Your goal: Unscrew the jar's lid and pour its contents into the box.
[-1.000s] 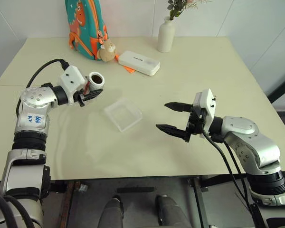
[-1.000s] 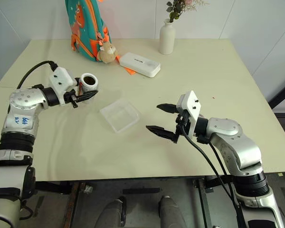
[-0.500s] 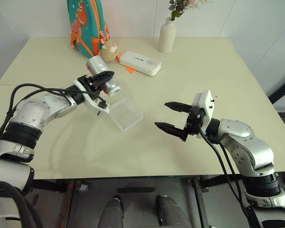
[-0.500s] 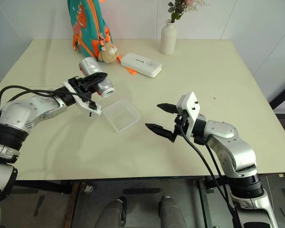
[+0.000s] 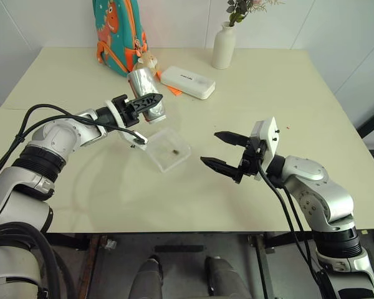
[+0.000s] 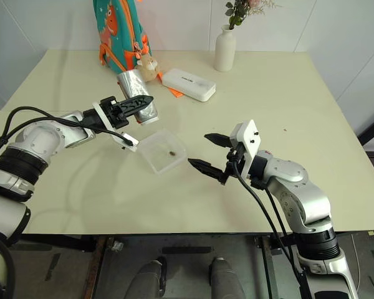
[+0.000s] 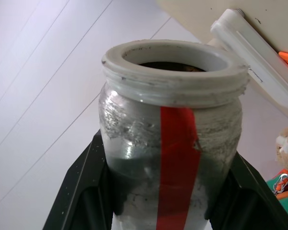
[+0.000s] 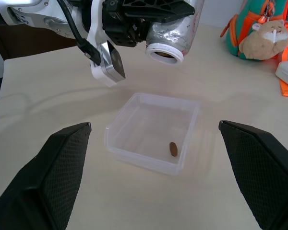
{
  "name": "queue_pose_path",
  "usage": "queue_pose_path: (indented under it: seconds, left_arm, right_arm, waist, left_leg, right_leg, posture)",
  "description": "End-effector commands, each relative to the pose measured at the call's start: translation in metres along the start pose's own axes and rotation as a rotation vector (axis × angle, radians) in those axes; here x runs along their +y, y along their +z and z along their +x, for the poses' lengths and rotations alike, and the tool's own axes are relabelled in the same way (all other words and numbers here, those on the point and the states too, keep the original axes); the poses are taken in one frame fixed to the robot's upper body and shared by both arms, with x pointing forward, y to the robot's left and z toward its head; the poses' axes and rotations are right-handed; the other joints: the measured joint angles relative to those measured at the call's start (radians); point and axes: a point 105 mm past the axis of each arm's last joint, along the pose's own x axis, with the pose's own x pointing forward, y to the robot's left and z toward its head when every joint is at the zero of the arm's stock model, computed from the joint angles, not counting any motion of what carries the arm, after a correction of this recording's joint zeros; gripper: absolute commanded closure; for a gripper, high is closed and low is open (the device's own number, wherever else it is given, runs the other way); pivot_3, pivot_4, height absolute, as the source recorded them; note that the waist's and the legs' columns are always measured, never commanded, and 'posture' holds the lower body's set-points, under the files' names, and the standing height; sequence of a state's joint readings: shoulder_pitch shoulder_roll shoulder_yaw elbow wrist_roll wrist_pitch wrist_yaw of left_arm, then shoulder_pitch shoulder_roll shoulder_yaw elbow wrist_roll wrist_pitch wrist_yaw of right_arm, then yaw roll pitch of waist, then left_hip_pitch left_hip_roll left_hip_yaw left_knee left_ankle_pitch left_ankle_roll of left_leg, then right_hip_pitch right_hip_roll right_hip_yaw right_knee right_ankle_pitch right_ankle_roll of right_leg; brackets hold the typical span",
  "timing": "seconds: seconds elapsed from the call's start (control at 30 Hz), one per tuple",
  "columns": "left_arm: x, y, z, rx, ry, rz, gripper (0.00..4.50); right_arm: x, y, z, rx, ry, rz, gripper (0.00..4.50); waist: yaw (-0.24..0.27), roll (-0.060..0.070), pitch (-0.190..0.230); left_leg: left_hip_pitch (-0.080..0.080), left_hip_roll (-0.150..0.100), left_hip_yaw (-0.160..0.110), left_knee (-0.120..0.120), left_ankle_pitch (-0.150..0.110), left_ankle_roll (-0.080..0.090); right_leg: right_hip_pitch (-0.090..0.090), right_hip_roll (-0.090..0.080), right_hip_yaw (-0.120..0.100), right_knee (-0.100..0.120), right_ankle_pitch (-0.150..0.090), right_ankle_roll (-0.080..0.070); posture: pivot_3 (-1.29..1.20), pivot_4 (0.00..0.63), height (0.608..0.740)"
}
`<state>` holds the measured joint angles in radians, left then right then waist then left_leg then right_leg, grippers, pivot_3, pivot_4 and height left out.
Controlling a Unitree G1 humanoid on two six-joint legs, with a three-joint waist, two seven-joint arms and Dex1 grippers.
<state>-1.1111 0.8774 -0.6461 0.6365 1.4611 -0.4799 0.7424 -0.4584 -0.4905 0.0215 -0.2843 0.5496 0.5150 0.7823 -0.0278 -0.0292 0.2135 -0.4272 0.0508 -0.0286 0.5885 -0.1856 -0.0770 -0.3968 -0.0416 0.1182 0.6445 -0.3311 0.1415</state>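
Head views: left pincer [image 5: 151,101], upper left of centre, clamps the tipped jar [image 5: 145,86] above the box [image 5: 167,149] on the desk [image 5: 287,93]; right pincer [image 5: 220,151] spread wide, empty.
Left wrist view: jar's red strip, no readable writing.
Right wrist view: brown pellet [image 8: 173,148] inside the box, lower centre.

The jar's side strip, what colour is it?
Red, running down the silvery jar below its white threaded neck; it shows best in the left wrist view.
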Motion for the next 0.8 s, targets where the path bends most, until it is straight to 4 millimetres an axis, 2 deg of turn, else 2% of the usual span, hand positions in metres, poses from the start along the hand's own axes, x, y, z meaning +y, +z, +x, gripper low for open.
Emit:
queue_pose_path:
  seconds: [0.03, 0.2, 0.27, 0.33, 0.47, 0.57, 0.63, 0.73, 0.8]
  left_arm:
    - [0.012, -0.012, -0.006, 0.031, 0.034, -0.009, 2.56]
    - [0.018, -0.017, -0.012, 0.026, 0.052, -0.024, 2.56]
    - [0.018, -0.019, -0.014, 0.038, 0.051, -0.086, 2.56]
    - [0.005, -0.029, -0.021, 0.143, 0.006, -0.331, 2.56]
    - [-0.034, -0.033, -0.037, 0.352, -0.107, -0.893, 2.56]
    - [-0.062, -0.035, -0.05, 0.532, -0.134, -1.371, 2.56]
    - [-0.078, -0.04, -0.059, 0.667, -0.093, -1.686, 2.56]
    - [-0.092, -0.052, -0.074, 0.832, 0.013, -1.945, 2.56]
    - [-0.099, -0.059, -0.085, 0.922, 0.082, -2.031, 2.56]
  right_arm:
    - [-0.002, 0.012, -0.004, -0.055, -0.018, -0.03, 0.01]
    - [-0.004, 0.012, -0.005, -0.056, -0.019, -0.033, 0.01]
    - [-0.005, 0.012, -0.004, -0.056, -0.017, -0.034, 0.01]
    - [-0.005, 0.012, -0.003, -0.057, -0.012, -0.034, 0.01]
    - [-0.004, 0.011, -0.003, -0.052, 0.0, -0.034, 0.01]
    - [-0.002, 0.011, -0.003, -0.048, 0.011, -0.036, 0.01]
    - [-0.001, 0.012, -0.003, -0.04, 0.021, -0.045, 0.01]
    - [-0.001, 0.011, -0.005, -0.019, 0.03, -0.068, 0.01]
    - [-0.002, 0.01, -0.005, -0.012, 0.032, -0.075, 0.01]
  waist:
    - [-0.001, 0.0, 0.0]
    - [0.0, 0.0, 0.0]
    - [0.0, 0.0, 0.0]
    - [0.0, 0.0, 0.0]
    - [-0.003, 0.0, 0.0]
    - [-0.001, 0.0, 0.0]
    - [-0.001, 0.0, 0.0]
    - [-0.004, 0.0, 0.0]
    - [-0.007, 0.0, 0.0]
  left_leg:
    - [0.0, 0.0, 0.0, 0.0, 0.0, 0.0]
    - [0.0, 0.0, 0.0, 0.0, 0.0, 0.0]
    - [0.0, 0.0, 0.0, 0.001, 0.0, 0.0]
    - [0.0, 0.0, 0.0, 0.002, 0.0, 0.0]
    - [0.001, 0.0, 0.001, 0.002, 0.0, 0.0]
    - [0.002, 0.0, 0.001, 0.003, 0.0, 0.0]
    - [0.001, 0.0, 0.0, 0.004, 0.0, 0.0]
    - [0.001, 0.0, -0.001, 0.007, 0.0, 0.0]
    - [0.001, 0.0, -0.002, 0.008, 0.0, 0.0]
  right_leg:
    - [0.0, 0.0, 0.0, 0.0, 0.0, 0.0]
    - [0.0, 0.0, 0.0, 0.001, 0.0, 0.0]
    - [0.0, 0.0, 0.0, 0.001, 0.0, 0.0]
    - [0.0, 0.0, 0.0, 0.002, 0.0, 0.0]
    - [0.0, 0.0, 0.0, 0.004, 0.0, 0.0]
    - [0.0, 0.0, 0.0, 0.006, -0.001, -0.002]
    - [0.0, 0.0, -0.001, 0.007, -0.001, -0.002]
    - [0.0, 0.0, -0.001, 0.009, -0.001, -0.002]
    - [0.0, 0.001, -0.001, 0.01, -0.001, -0.002]
  posture:
    - [0.0, 0.15, 0.74]
    - [0.0, 0.15, 0.74]
    - [0.0, 0.15, 0.74]
    - [0.0, 0.15, 0.74]
    - [0.0, 0.15, 0.74]
    - [0.0, 0.15, 0.74]
    - [0.0, 0.15, 0.74]
    - [0.0, 0.15, 0.74]
    - [0.0, 0.15, 0.74]
